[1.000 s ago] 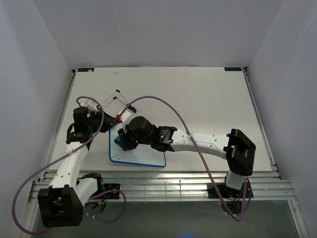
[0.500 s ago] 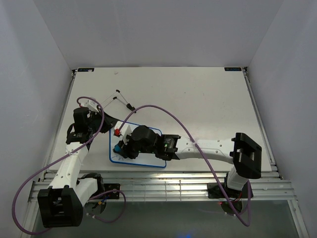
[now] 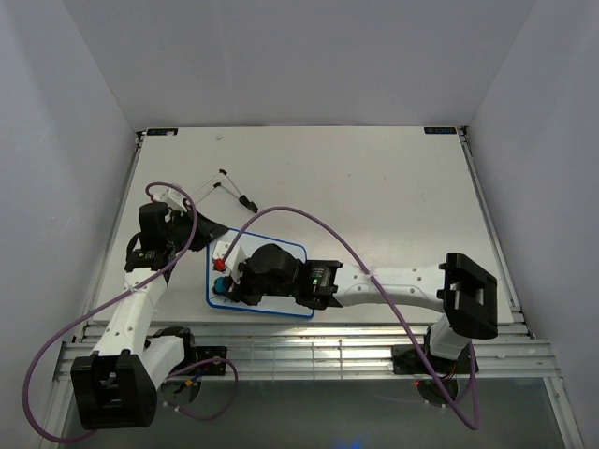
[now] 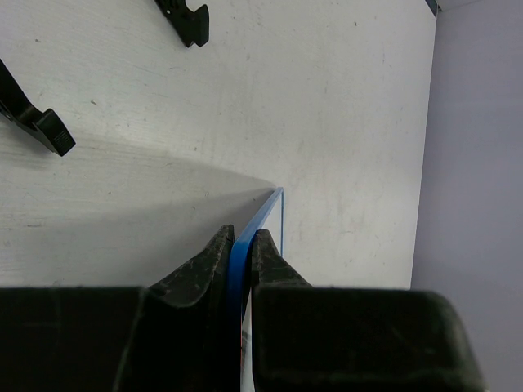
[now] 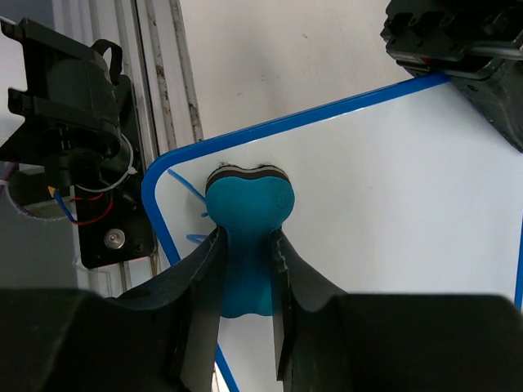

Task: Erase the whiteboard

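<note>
**Whiteboard tilted up off table, held by both grippers: left on the rim, right through the eraser**

- Rails (image 3: 309, 351): metal, along the near table edge at 6 o'clock in the top view. Both arm bases sit here.
- Table (image 3: 393, 187): white and flat, walled on three sides.
- Whiteboard (image 5: 409, 212): white face, blue rim, rounded corners. It is held tilted up off the table at about 8 o'clock, just past the rails and slightly skewed to them.
- Marks (image 5: 193, 190): a few short blue strokes on the whiteboard's near-left corner, close inside the rim and just beside the eraser.
- Eraser (image 5: 245, 204): small, blue, with a dark pad layer under it. Its head is pressed to the whiteboard face at about 8 o'clock of the board, close to the rim.
- Right gripper (image 5: 245, 238): fingers closed tight on the eraser's narrow waist. The arm reaches across the whiteboard from 4 o'clock.
- Left gripper (image 4: 239, 237): fingers pinched on the whiteboard's blue rim, seen edge-on between them, at the board's 10 o'clock corner.
- Black pieces (image 4: 186, 18): two small dark parts on the table beyond the left gripper, apart from the whiteboard. What they are cannot be told.
</note>
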